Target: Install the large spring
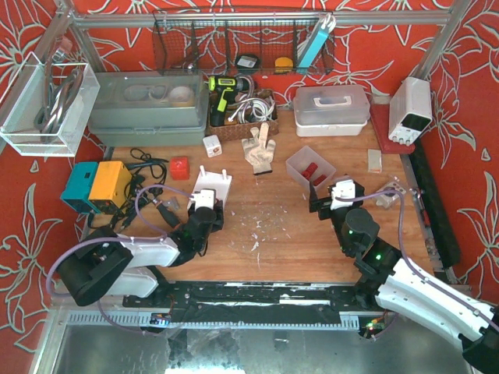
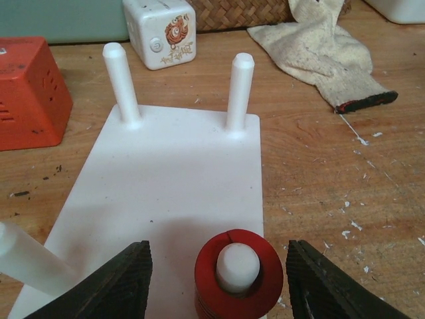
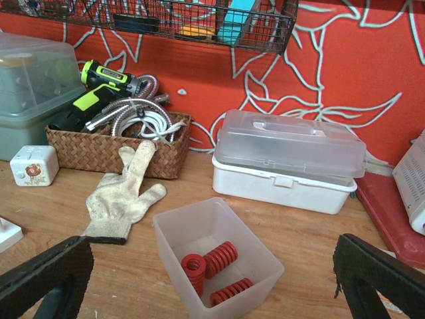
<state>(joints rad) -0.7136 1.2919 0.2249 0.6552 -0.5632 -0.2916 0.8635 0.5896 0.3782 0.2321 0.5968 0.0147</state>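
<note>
A large red spring [image 2: 238, 267] sits over the near right peg of the white base plate [image 2: 166, 179], the peg's white tip showing through its coil. My left gripper [image 2: 218, 259] is open, one finger on each side of the spring with a gap at both. Two bare pegs [image 2: 239, 90] stand at the plate's far edge and another at the near left. My right gripper [image 3: 212, 266] is open and empty, facing a clear bin [image 3: 216, 256] that holds three red springs [image 3: 219, 256]. In the top view the left gripper [image 1: 204, 204] is over the plate [image 1: 214, 181] and the right gripper [image 1: 335, 195] is near the bin [image 1: 310, 167].
A work glove [image 1: 259, 148] lies behind the plate, with a white cube [image 1: 211, 145] and an orange block [image 1: 180, 167] to its left. A wicker basket [image 1: 242, 117], a white lidded box [image 1: 331, 109], a grey crate [image 1: 148, 105] and a power supply [image 1: 411, 109] line the back.
</note>
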